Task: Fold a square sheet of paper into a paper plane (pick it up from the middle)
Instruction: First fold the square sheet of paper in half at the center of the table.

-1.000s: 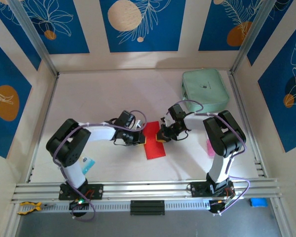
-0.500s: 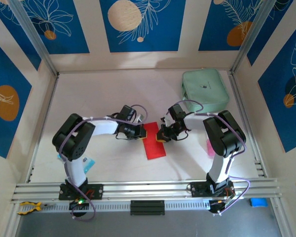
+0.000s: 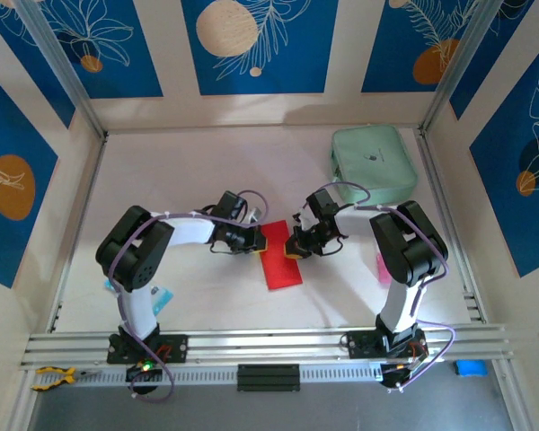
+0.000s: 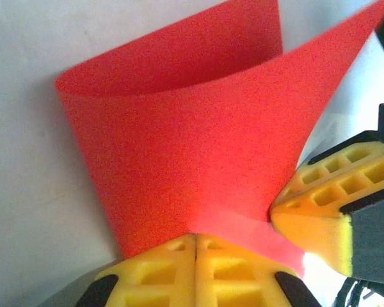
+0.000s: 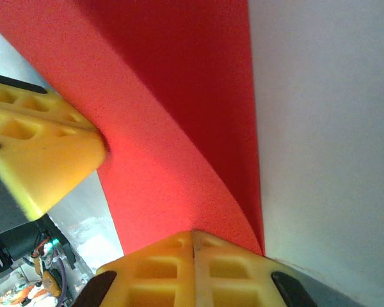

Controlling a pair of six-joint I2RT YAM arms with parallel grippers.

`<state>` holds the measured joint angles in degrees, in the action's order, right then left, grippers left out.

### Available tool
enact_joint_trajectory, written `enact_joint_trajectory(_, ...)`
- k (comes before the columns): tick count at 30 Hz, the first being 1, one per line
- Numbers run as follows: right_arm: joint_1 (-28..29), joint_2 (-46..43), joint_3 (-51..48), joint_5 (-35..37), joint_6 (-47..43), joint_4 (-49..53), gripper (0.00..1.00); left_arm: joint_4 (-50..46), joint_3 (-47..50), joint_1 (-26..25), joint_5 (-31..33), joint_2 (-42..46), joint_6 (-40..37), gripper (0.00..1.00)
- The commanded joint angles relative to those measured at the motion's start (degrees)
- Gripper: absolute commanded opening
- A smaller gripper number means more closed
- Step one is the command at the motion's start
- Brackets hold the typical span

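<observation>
- Near tabletop (image 3: 189,180) centre, the square sheet of paper (image 3: 280,262) bows upward.
- Left pincer (image 3: 257,241), pinching its 9 o'clock edge, has nudged toward 12 o'clock; right pincer (image 3: 292,247) pinches the 3 o'clock edge.
- Likely squaring a fold.

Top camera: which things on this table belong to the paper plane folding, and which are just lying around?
Job in hand: red paper sheet; left gripper and right gripper, both pinching it.
Lying about: mint-green pouch; blue-and-white packet; pink item.
</observation>
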<state>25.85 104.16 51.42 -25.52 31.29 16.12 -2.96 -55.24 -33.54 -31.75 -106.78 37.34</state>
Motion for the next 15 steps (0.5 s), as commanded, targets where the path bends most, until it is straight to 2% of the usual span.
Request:
enact_joint_trajectory(1,0.1,1.8,-0.9,3.1,-0.5,3.5,0.00,-0.9,-2.1,1.2,-0.8,0.7,-1.0,0.00)
enact_joint_trajectory(7,0.2,1.7,-1.2,3.2,-0.4,3.2,0.00,0.4,-2.4,2.6,-1.8,-1.8,-1.0,0.00)
enact_joint_trajectory(15,0.2,1.4,-1.5,3.2,-0.4,3.4,0.00,-0.4,-2.3,3.9,1.3,-5.2,-0.4,0.00)
